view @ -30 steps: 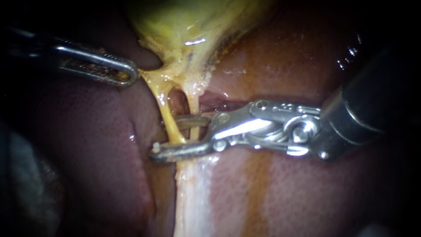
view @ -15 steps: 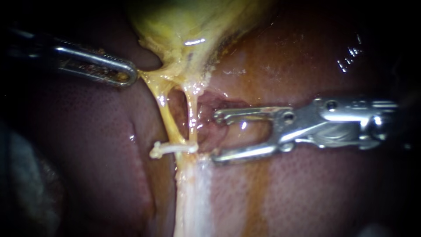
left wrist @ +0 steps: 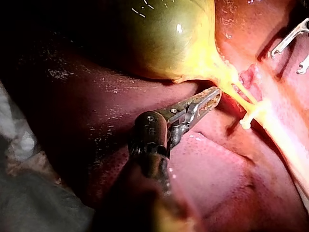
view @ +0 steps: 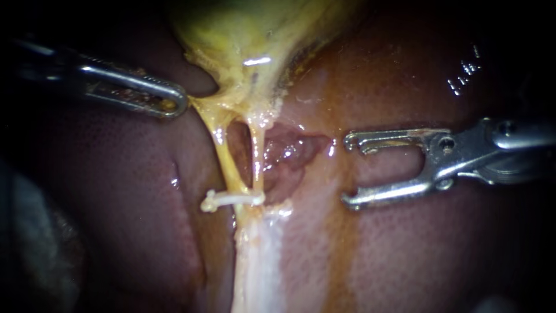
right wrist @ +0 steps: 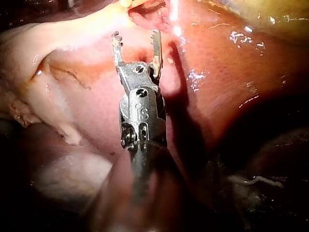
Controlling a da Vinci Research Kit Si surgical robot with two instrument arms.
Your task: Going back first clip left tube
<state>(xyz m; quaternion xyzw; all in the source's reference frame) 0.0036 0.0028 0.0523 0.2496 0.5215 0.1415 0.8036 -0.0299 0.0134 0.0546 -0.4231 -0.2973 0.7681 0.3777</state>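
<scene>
Right instrument's end effector (view: 347,171) wide open, empty

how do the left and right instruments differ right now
The left instrument has jaws shut on the gallbladder edge; the right instrument has jaws open, holding nothing. Left sits at the gallbladder; right hangs over the liver, apart from the clip. Both are slim metal.

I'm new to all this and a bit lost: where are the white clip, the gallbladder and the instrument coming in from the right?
clip (view: 234,199), endoscope view, middle of its white bar.
gallbladder (left wrist: 164,38), left wrist view, its rounded green body.
right instrument (view: 347,171), endoscope view, midway between its open jaws.
</scene>
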